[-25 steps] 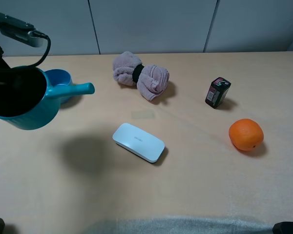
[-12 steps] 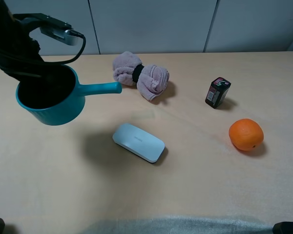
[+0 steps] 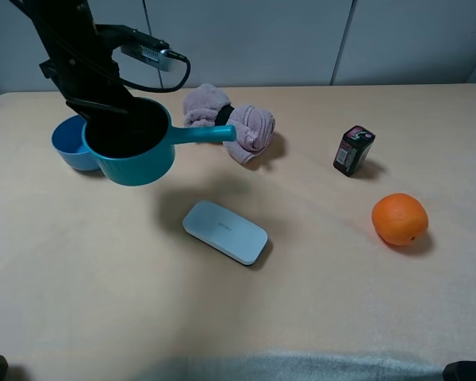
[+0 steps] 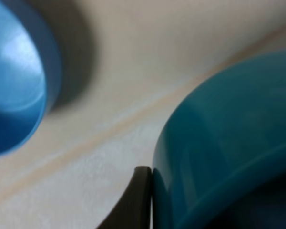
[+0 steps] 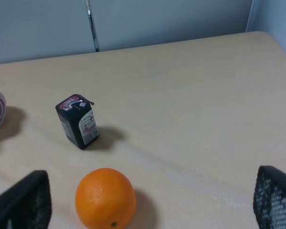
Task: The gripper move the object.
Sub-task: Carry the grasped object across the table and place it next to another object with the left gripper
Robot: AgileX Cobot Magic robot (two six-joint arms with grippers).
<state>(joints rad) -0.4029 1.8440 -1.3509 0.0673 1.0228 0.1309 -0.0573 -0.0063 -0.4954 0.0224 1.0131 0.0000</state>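
The teal saucepan point(image 3: 135, 151) with a dark inside hangs above the table at the back left, its straight handle point(image 3: 206, 134) pointing right toward the pink cloth. My left gripper point(image 3: 103, 107) is shut on the saucepan's rim on the side away from the handle. In the left wrist view one dark finger point(image 4: 136, 200) presses the saucepan's outer wall point(image 4: 219, 152). My right gripper point(image 5: 150, 179) is open and empty, its fingers point(image 5: 24, 202) wide apart high above the table.
A lighter blue bowl point(image 3: 67, 144) point(image 4: 12, 95) sits just left of the saucepan. A pink rolled cloth point(image 3: 230, 123), a white flat case point(image 3: 224, 231), a small dark carton point(image 3: 353, 149) point(image 5: 77, 121) and an orange point(image 3: 399, 218) point(image 5: 106, 198) lie on the table.
My left gripper has carried the saucepan to the right and toward the back. The blue bowl, hidden behind the pan half a second ago, now shows beside it.
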